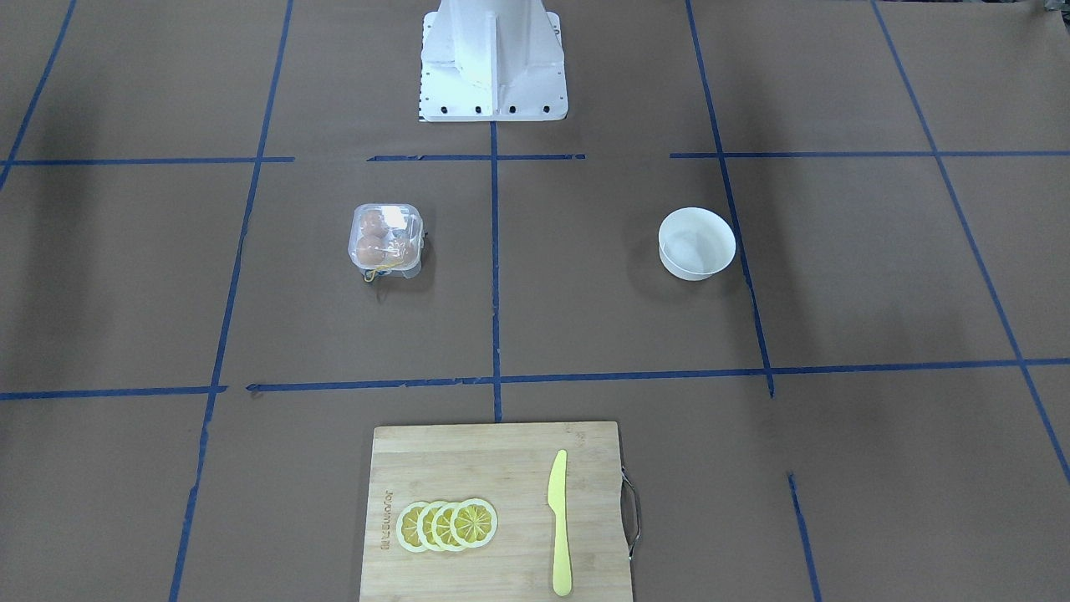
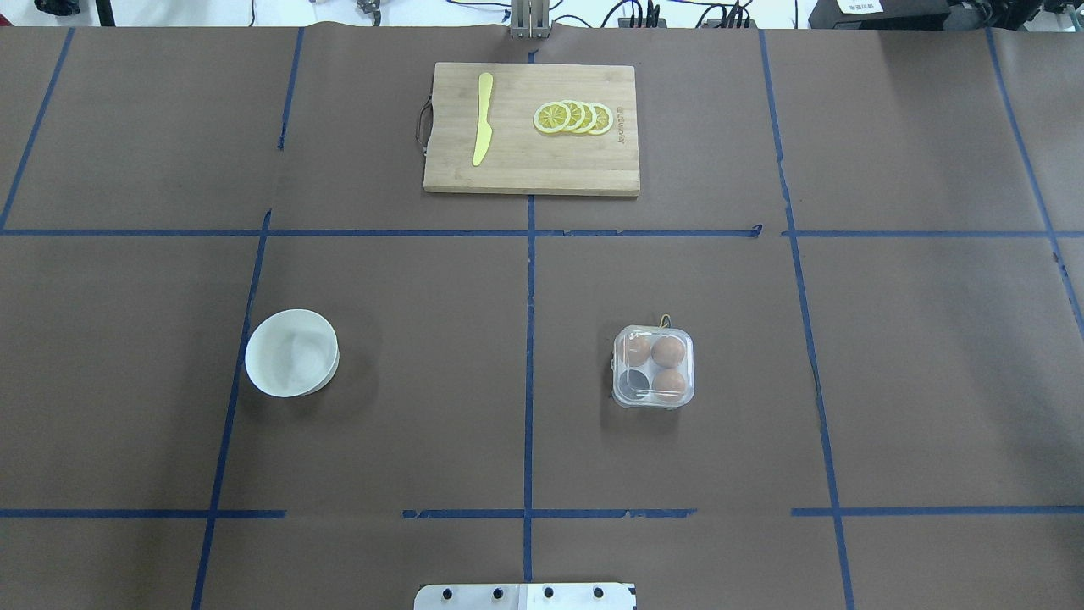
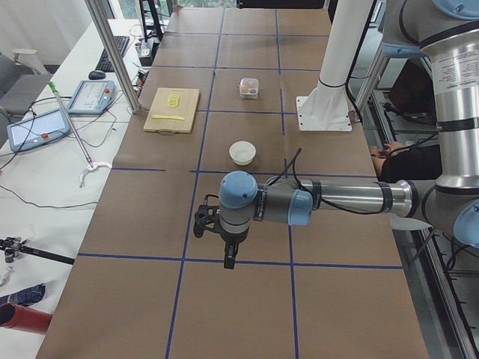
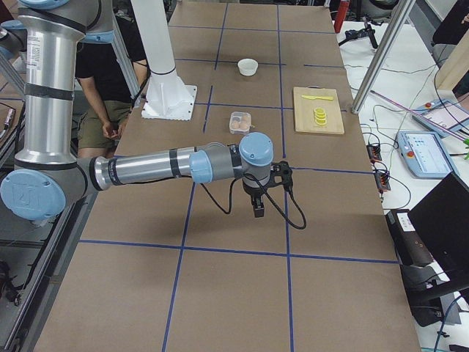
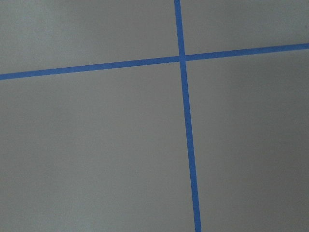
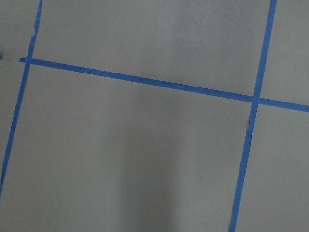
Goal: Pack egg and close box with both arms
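The box [image 2: 653, 366] is sitting on the brown-papered table [image 2: 423, 381] in the robot's right half, just right of the centre tape line, with its clear lid lying down over the cells as far as the overhead view is showing; three orange-brown eggs [image 2: 669, 349] are resting inside it, filling both far cells and the near right one, while the near left cell is showing dark; the white bowl [image 2: 292, 356] is standing well apart in the left half; at the far edge a wooden cutting board [image 2: 529, 165] is carrying a yellow knife [image 2: 483, 119] and a row of overlapping lemon slices [image 2: 574, 117]; the left gripper [image 3: 230, 258] is hanging fingers-down above the table well out beyond the bowl, and the right gripper [image 4: 259, 209] is hanging likewise out beyond the box; only the side views are catching them, so I cannot tell how far either pair of fingers is parted, though nothing is held; each wrist camera is looking at brown paper and blue tape.
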Robot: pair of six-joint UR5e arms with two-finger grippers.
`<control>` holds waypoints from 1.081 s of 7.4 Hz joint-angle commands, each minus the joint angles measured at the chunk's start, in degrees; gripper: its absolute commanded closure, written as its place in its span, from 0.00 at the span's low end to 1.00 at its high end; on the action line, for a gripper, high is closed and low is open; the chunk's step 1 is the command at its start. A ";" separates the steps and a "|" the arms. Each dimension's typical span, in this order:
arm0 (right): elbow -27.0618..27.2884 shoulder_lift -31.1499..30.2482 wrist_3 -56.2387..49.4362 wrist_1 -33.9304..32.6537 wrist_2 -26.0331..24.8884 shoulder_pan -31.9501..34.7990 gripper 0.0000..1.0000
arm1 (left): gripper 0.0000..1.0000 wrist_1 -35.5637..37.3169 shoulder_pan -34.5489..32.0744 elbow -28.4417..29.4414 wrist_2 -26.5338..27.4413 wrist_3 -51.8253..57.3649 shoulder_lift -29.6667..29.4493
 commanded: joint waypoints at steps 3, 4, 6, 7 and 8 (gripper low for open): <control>-0.09 0.06 0.08 0.02 0.14 -0.15 0.00 | 0.00 -0.27 0.01 -1.31 0.58 0.50 -0.09; -0.09 0.06 0.08 -0.06 0.14 -0.23 0.00 | 0.00 -0.19 -0.07 -1.22 0.59 0.59 0.00; -0.09 0.06 0.69 0.02 0.14 -0.32 0.00 | 0.00 -0.10 0.10 -0.61 0.67 0.50 -0.43; -0.09 0.06 1.05 0.02 0.14 -0.41 0.00 | 0.00 0.16 0.19 0.09 0.67 0.50 -0.79; 0.00 0.14 1.05 0.02 0.14 -0.58 0.00 | 0.00 0.42 0.36 2.97 0.67 0.50 -3.57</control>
